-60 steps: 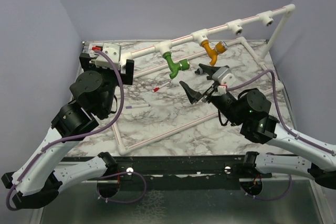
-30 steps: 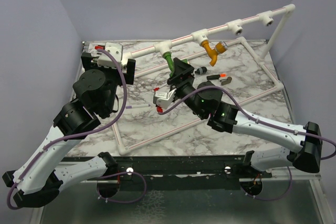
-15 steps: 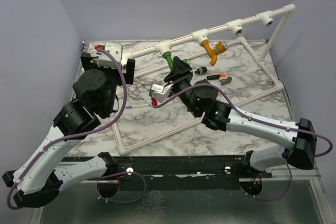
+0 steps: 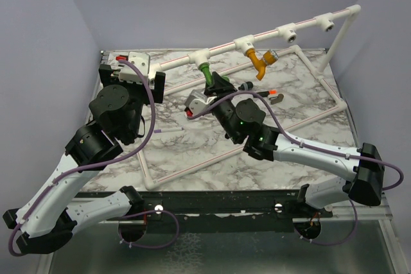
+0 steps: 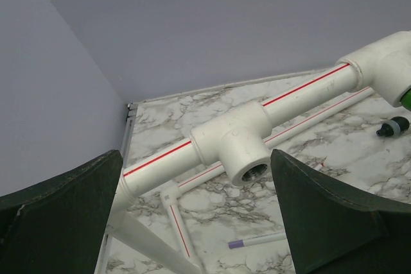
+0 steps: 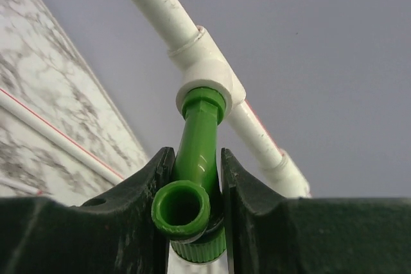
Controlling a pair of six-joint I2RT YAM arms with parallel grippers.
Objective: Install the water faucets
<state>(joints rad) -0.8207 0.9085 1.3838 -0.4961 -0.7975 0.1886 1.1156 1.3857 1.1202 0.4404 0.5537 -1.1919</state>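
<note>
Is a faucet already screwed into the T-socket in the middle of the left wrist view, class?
No: the T-socket shows an open, empty threaded hole, with nothing screwed into it.

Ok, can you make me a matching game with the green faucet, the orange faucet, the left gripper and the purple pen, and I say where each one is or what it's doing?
Things:
1. green faucet
2. orange faucet
3. left gripper
4. purple pen

Places or states:
A. lying on the marble table
B. squeezed by the right gripper
C. open wide
D. hanging from the pipe, no gripper on it

Pairs: 1-B, 2-D, 3-C, 4-A
</note>
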